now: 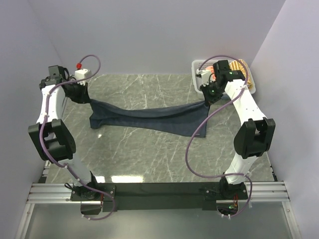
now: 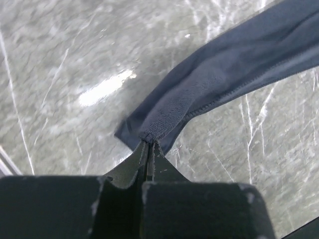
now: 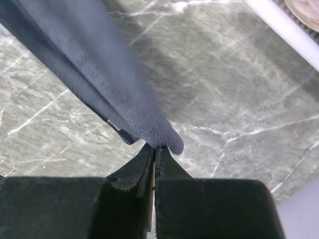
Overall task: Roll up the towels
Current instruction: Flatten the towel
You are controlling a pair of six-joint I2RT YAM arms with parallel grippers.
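Because the left gripper (image 2: 148, 149) and the right gripper (image 3: 155, 152) each pinch only a thin edge of the large dark navy-blue soft cloth towel (image 1: 149, 118), stretched and sagging over the grey marble surface (image 1: 149, 159), added tension may pull a corner free.

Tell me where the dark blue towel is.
In the top view the towel stretches across the far half of the table, one end pinched in the left gripper, the other in the right gripper beside the white basket.
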